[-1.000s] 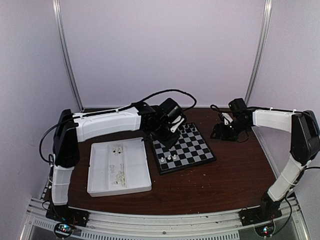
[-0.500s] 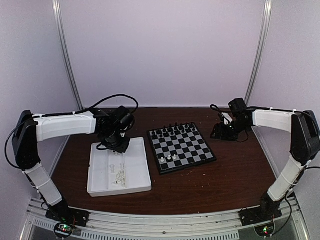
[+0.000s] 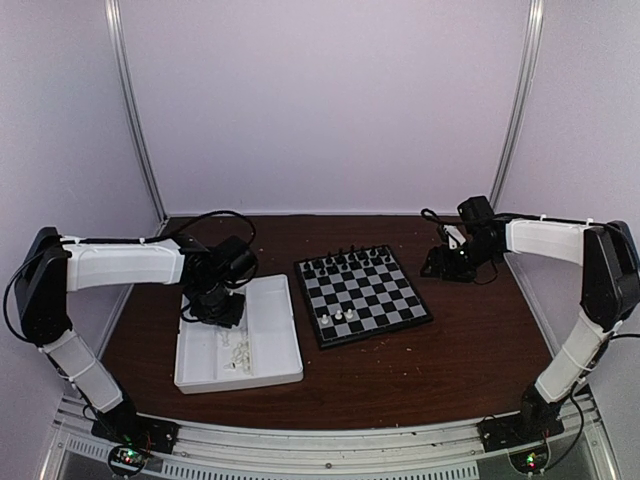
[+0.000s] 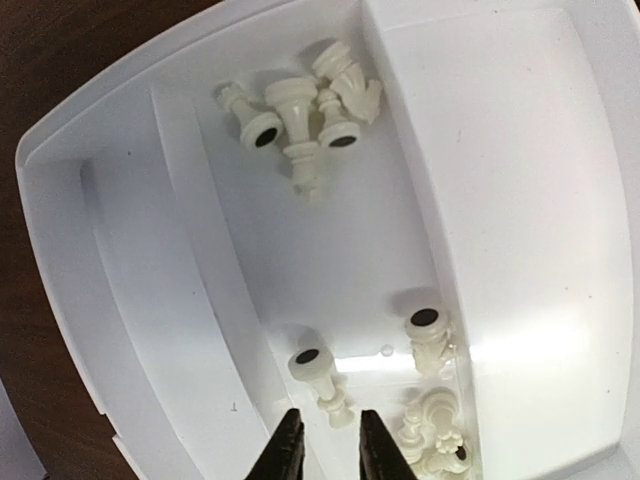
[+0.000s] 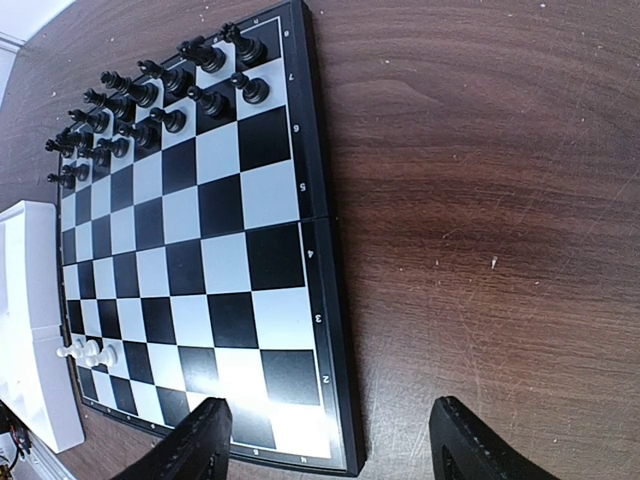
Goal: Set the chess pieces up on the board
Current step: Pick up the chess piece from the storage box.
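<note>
Left gripper (image 4: 328, 452) narrowly parted, empty, bottom centre; nearest of the chess pieces (image 4: 320, 378) lying just above its tips in tray (image 4: 520, 200), long axis upper-left to lower-right. Right gripper (image 5: 325, 450) wide open, empty, beside board (image 5: 200, 250).

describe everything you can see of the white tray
The white tray looks like glossy moulded plastic, rectangular with rounded corners, with raised dividers that form long compartments. It lies flat on the brown table, close beside the chessboard, on its left. Loose white chess pieces lie toppled in one narrow channel. The left gripper hovers just above that channel, jaws slightly apart.
</note>
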### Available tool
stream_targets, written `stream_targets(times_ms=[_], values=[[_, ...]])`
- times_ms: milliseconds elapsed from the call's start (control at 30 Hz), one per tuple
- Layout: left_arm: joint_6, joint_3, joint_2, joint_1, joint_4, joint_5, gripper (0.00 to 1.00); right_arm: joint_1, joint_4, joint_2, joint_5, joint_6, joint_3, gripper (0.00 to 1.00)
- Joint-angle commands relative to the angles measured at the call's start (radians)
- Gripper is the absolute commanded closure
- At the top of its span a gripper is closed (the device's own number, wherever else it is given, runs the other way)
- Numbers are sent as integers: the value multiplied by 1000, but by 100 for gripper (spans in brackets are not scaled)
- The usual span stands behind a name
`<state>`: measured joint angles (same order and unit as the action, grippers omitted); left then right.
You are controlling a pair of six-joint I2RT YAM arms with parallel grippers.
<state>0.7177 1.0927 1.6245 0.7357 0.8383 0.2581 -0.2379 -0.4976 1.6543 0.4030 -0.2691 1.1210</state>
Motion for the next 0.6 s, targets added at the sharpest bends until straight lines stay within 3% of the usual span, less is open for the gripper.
stream_targets(times_ms=[0, 267, 567], values=[[123, -34, -19, -6, -31, -37, 80, 5, 11, -46, 3, -9, 8, 29], [208, -87, 20, -4, -112, -56, 79, 5, 17, -58, 13, -9, -1, 29], [113, -63, 41, 39, -117, -114, 80, 5, 24, -60, 19, -10, -4, 29]])
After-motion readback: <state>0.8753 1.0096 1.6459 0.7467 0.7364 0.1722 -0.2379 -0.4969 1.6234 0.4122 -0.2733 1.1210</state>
